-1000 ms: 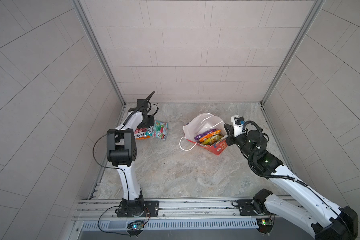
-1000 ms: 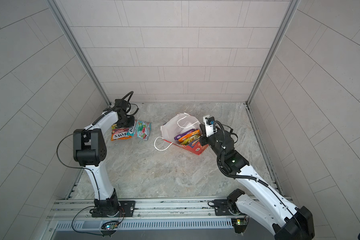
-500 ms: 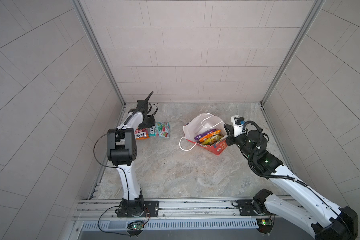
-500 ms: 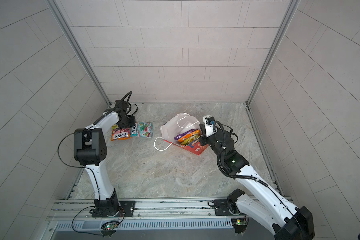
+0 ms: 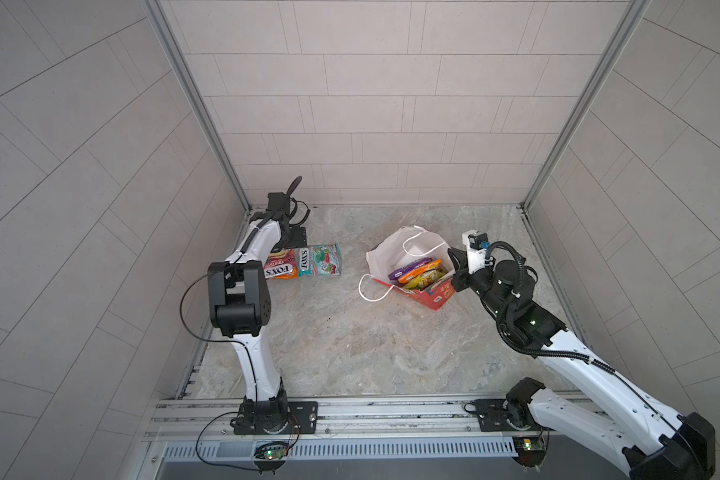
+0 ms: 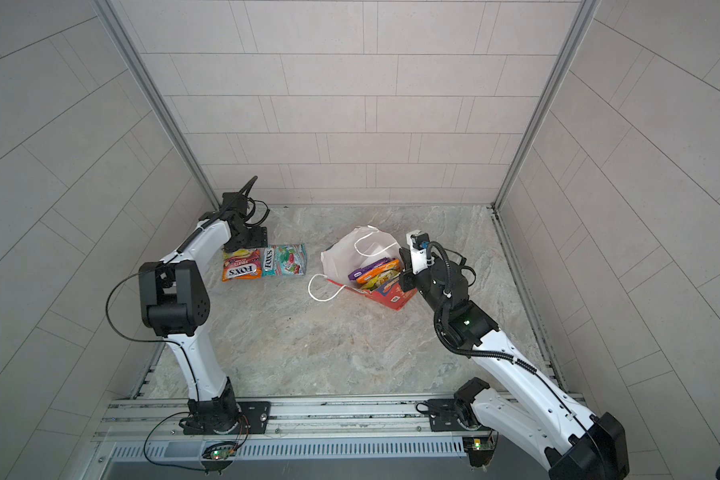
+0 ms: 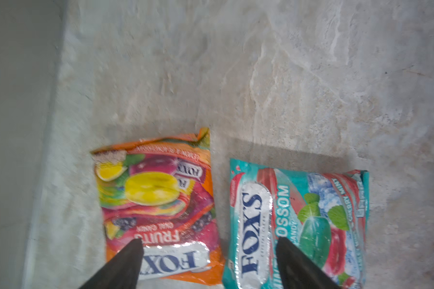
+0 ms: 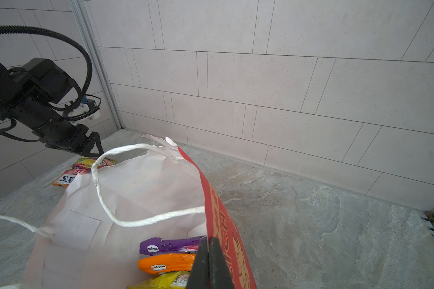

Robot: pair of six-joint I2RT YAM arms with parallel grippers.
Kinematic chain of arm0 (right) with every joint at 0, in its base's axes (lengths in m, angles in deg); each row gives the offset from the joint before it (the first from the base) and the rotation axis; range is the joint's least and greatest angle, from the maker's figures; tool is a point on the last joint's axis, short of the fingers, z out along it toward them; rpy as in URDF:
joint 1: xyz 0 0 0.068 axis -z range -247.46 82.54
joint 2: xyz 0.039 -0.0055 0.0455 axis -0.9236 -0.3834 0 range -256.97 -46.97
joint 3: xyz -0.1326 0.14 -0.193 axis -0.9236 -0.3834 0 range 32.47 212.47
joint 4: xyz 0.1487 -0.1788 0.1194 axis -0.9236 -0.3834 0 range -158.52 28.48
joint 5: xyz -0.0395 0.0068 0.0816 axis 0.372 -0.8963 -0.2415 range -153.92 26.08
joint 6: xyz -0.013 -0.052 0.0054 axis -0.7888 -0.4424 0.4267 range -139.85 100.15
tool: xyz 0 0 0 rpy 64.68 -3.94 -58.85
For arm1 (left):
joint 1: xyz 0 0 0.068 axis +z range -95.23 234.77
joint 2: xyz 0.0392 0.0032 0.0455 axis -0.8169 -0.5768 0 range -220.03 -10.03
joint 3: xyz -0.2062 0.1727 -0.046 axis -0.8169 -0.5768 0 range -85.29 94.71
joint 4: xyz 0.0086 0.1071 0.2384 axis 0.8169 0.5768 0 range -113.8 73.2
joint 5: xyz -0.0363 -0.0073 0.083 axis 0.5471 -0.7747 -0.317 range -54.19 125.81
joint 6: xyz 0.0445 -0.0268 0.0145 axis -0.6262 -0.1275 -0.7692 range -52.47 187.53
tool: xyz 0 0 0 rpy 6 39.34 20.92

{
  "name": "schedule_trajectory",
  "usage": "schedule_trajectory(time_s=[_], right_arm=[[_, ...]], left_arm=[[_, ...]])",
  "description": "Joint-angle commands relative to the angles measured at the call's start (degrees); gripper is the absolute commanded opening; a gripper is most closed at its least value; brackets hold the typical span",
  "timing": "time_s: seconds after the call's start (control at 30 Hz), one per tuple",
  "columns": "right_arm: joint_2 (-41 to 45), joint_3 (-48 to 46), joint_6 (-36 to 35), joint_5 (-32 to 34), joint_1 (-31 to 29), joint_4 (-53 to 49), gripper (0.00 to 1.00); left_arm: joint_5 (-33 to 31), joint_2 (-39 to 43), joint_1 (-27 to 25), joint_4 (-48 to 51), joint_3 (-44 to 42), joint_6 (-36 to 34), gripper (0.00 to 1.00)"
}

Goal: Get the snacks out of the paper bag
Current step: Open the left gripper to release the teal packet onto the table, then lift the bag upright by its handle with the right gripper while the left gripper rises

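The left fingers [image 7: 125,265] have just opened and let go of the teal packet [image 5: 320,260] beside the orange packet [image 5: 280,269] by the counter's [image 5: 350,340] far left corner, so two are out, while the right fingers [image 8: 201,265] pinch the paper bag [image 5: 395,249], with more snacks [image 5: 416,274] inside.

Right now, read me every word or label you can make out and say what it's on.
"FOX'S", "FRUITS": orange packet on the table.
"FOX'S", "CHERRY MINT": teal packet.
"SAVORIA": purple packet in the paper bag.
Gold print on the bag's red side: unreadable.
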Motion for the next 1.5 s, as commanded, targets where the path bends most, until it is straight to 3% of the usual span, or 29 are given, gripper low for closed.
schedule_trajectory(time_s=[0.0,0.13,0.43,0.87,1.47], right_arm=[[1.6,0.0,0.2,-0.5,0.1,3.5,0.00],[1.5,0.2,0.0,-0.4,0.1,3.5,0.00],[1.4,0.1,-0.9,0.4,0.1,2.8,0.00],[1.2,0.0,-1.4,1.1,0.3,3.0,0.00],[0.6,1.7,-0.9,0.3,0.4,1.5,0.00]], left_arm=[[-1.0,-1.3,2.1,3.3,4.5,-0.8,1.00],[2.7,-6.6,4.4,9.6,10.6,-0.8,1.00],[6.5,-14.8,8.2,10.9,16.2,-1.9,1.00],[11.1,-24.9,8.6,13.5,24.6,-4.7,1.00],[12.1,-17.4,6.8,8.3,17.5,-2.9,0.98]])
